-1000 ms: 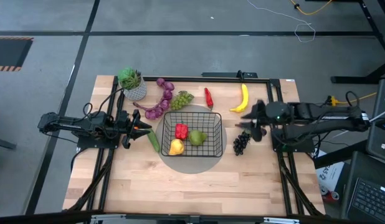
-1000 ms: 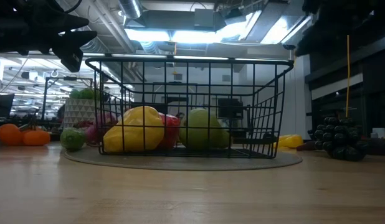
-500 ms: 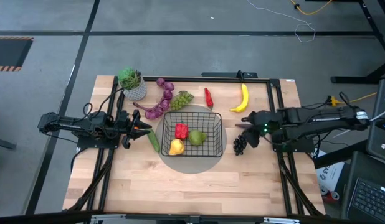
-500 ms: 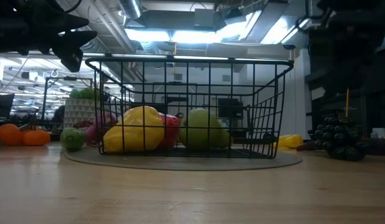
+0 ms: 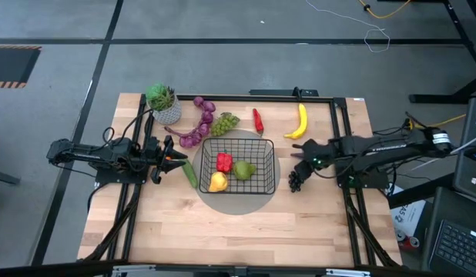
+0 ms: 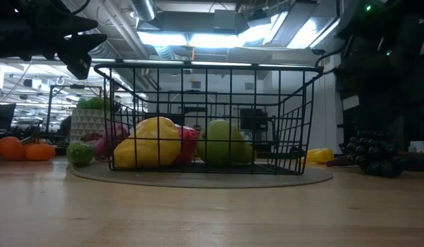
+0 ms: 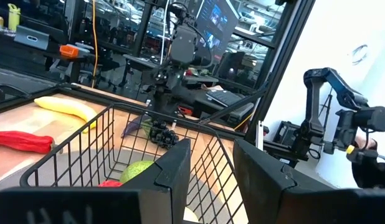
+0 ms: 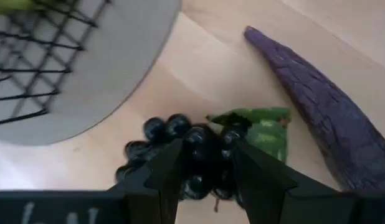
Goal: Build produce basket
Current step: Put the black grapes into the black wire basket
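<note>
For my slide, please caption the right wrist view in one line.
Right gripper open over black grapes on the table, aubergine beside them, basket nearby.

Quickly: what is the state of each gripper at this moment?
Left gripper: open, holding nothing, beside the basket.
Right gripper: open, fingers on either side of the black grapes, not closed on them yet.

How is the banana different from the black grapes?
The banana is yellow, one long curved piece; the black grapes are a dark bunch of little round balls. The banana lies near the table's far edge with nothing over it; the black grapes lie beside the basket, right under the right tool, whose fingers are open around them. Both rest on the table, outside the basket.
</note>
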Robot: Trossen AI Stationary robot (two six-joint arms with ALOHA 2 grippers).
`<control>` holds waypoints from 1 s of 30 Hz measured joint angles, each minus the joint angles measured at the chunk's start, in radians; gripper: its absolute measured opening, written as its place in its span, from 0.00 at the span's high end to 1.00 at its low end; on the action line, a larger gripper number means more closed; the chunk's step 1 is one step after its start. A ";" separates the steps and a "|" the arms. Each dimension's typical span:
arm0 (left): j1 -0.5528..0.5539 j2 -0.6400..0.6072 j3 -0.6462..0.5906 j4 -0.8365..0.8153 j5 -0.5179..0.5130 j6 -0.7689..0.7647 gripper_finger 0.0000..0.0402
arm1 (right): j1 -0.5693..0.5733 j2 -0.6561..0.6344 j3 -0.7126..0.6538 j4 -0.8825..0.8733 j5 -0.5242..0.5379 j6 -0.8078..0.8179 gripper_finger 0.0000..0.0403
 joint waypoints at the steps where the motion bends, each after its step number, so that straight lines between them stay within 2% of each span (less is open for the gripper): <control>1: 0.000 0.000 0.000 0.000 0.000 0.000 0.71 | 0.000 0.018 0.000 0.001 0.008 0.013 0.65; 9: 0.000 0.000 0.000 0.000 0.000 0.000 0.71 | 0.000 0.147 0.001 0.042 0.063 0.027 0.65; 16: 0.000 0.000 0.000 0.000 0.000 0.000 0.71 | 0.000 0.201 0.002 0.078 0.092 0.003 0.66; 20: 0.000 0.000 0.000 -0.001 0.000 0.000 0.71 | 0.000 0.203 0.002 0.090 0.080 -0.088 0.73; 26: 0.000 0.000 0.000 -0.001 0.000 0.000 0.71 | 0.001 0.205 0.000 0.171 0.060 -0.224 0.95; 30: 0.000 0.000 0.000 -0.001 0.000 0.000 0.71 | 0.015 0.205 0.006 0.258 0.053 -0.291 0.96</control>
